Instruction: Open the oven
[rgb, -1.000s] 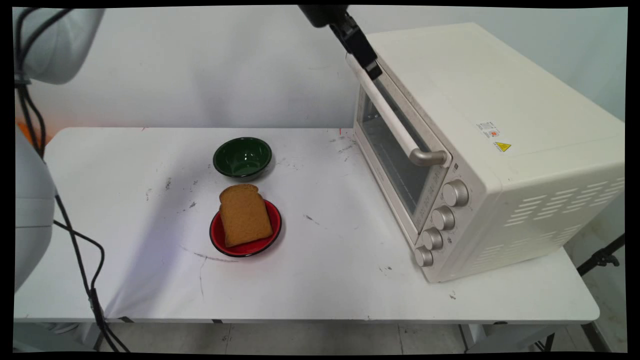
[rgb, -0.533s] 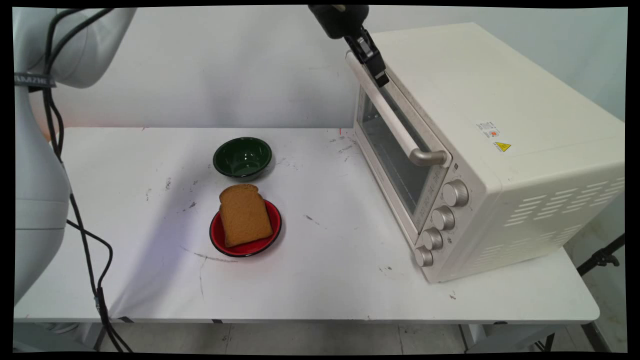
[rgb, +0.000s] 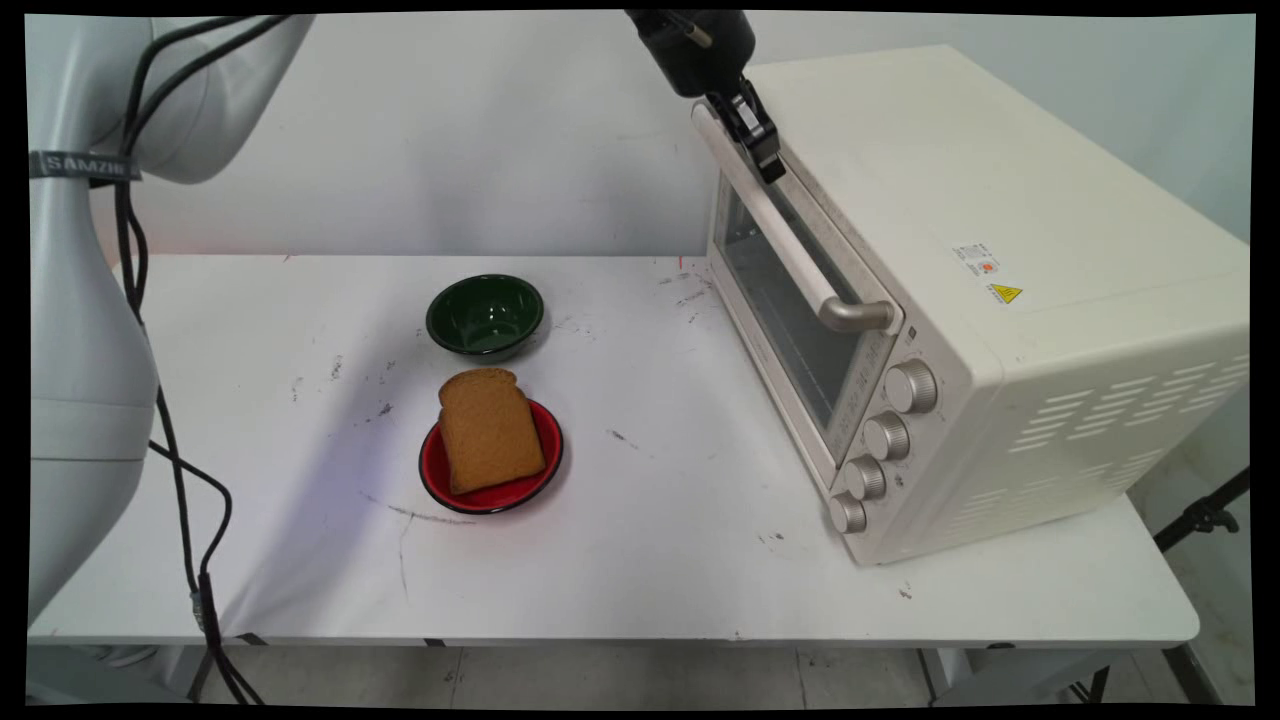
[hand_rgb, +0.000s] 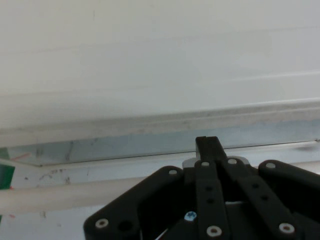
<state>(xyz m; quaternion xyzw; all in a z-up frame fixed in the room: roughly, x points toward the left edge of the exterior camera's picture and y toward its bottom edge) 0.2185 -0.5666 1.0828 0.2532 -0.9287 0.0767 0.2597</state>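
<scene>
Gripper (rgb: 765, 160), jaws pressed together, sits at far end of toaster oven (rgb: 960, 300) door handle (rgb: 790, 240). Handle looks rigid, smooth; mid-bar offers surest grip.

Arm cut off at main view's top edge, only gripper (rgb: 768, 165) at toaster oven (rgb: 1000, 300) top front edge. Finger gap closed. Handle (rgb: 780, 225) far end visible beside gripper. Oven label (rgb: 985, 262) unreadable.
</scene>
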